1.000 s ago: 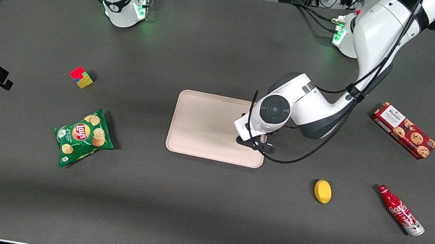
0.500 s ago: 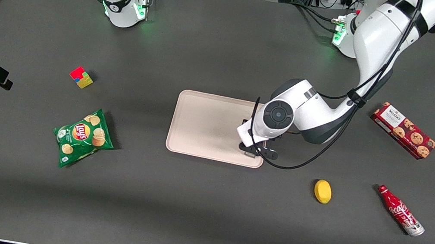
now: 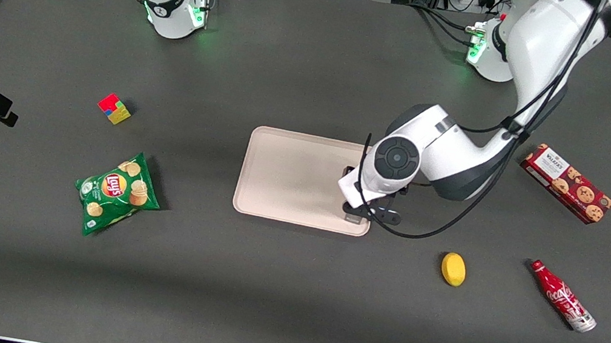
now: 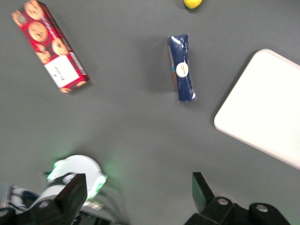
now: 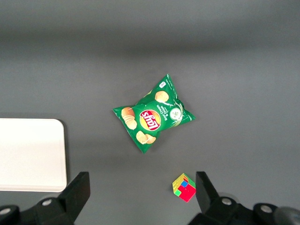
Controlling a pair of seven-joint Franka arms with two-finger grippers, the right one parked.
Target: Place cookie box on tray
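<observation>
One small navy cookie box [image 4: 182, 69] matters here, and it lies flat on the desk, not yet on the tray [image 3: 286, 174]. The wrist view shows it on bare desk just off a rounded corner of the tray, near it but not touching. It sits between the tray and the longer red cookie box [image 4: 50, 47], which lies well apart toward the working arm's end of the desk. A yellow lemon-like object [image 4: 192, 3] lies off one end of the navy box, toward the desk's front edge. In the front view the box is hidden under the white arm.

The gripper [image 4: 136, 194] hangs above the tray's front corner at the working arm's end. Its two fingers [image 4: 200, 190] are spread wide with nothing between them.

The coming move turns on one relation. The box lies ahead of the gripper in the wrist view, away from the spread fingers, so no grasp can start from here. Its long axis runs roughly crosswise to the line joining the two fingers. Judging from that, the fingers would meet the box's narrow width with little turning of the wrist. The reach probably needs a sideways carry off the tray's short edge, then a descent over the round white logo near the box's middle
</observation>
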